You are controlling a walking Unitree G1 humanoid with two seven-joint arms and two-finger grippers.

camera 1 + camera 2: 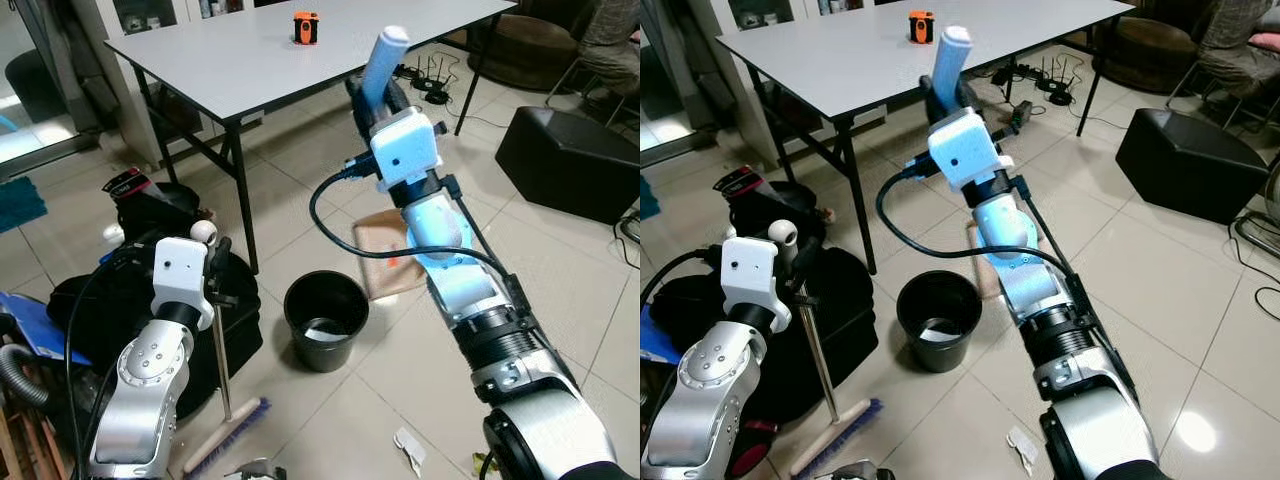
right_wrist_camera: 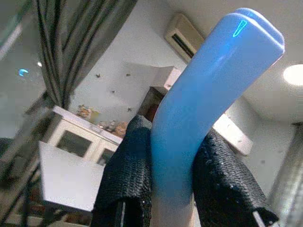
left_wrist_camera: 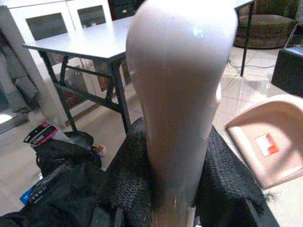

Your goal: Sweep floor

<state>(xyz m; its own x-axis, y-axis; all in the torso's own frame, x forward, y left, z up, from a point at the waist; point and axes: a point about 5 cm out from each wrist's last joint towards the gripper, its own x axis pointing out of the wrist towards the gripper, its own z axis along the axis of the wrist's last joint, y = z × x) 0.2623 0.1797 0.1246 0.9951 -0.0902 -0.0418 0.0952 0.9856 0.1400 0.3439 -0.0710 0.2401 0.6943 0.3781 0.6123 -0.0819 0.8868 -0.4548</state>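
Black bin (image 1: 326, 318), pale scrap inside

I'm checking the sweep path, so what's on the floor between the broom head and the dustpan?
In the left eye view, the black bin stands on the tiles between the broom head and the dustpan.

Left arm (image 1: 140, 400): we see a silver, rounded shell with small dark screws, and a white boxy wrist block.
Right arm (image 1: 470, 290): silver too (tinted pale blue by the light), with a ribbed black ring.
Cables: black, looping beside each forearm.
Fingers (image 2: 125, 175): black, with a woven-textured covering.
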